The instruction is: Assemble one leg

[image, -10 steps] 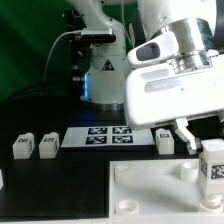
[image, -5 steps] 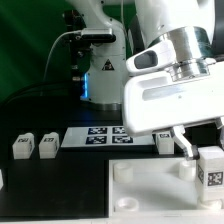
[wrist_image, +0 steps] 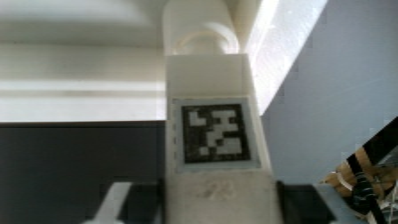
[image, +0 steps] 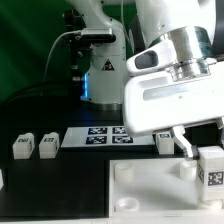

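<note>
My gripper [image: 205,150] is shut on a white leg [image: 211,168], a blocky post with a black-and-white tag. It holds the leg upright over the near right corner of the large white square tray [image: 150,195]. In the wrist view the leg [wrist_image: 214,110] fills the middle, clamped between my two fingers [wrist_image: 128,205], with its far end at a round socket [wrist_image: 208,40] of the tray. Two more white legs [image: 23,146] [image: 47,145] lie on the black table at the exterior view's left, and another one [image: 165,142] lies behind the tray.
The marker board [image: 110,137] lies on the black table behind the tray. A robot base with cables [image: 95,60] stands at the back. A small white piece [image: 2,178] shows at the exterior view's left edge.
The gripper with the leg has moved slightly to the exterior view's left and a little lower between one second ago and half a second ago. Nothing has moved since.
</note>
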`<state>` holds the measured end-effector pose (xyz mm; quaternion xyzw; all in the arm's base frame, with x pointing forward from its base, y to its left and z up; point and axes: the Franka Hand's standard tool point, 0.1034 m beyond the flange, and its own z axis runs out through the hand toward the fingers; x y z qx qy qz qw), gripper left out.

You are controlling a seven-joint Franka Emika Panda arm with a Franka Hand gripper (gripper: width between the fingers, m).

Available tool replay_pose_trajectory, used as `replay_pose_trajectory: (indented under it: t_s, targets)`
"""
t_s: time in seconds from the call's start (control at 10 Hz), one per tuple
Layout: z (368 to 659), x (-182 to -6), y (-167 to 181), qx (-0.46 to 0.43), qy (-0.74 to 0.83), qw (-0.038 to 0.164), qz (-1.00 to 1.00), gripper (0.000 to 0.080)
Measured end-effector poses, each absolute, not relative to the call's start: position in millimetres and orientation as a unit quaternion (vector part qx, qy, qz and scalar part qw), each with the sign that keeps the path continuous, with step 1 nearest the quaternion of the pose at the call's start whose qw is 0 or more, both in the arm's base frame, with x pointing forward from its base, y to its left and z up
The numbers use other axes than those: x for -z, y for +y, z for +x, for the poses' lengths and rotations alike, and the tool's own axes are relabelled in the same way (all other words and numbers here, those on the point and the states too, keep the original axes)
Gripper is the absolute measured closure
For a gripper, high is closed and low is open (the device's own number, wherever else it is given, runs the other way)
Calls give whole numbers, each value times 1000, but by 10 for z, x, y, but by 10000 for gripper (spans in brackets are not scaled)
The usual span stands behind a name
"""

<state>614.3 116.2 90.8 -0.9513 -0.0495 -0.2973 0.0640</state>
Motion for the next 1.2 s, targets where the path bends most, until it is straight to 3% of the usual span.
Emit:
replay_pose_trajectory:
  t_s: [0.1,0.2,0.5,1.2]
  targets:
    - [6143,-908,1162,297,-50,64,-951,324]
    - [6141,-905,1161,297,-50,64,-951,210]
    - [6141,-902,1160,297,-50,64,-952,153]
    - [6139,-888,1141,263,-49,65,-961,151]
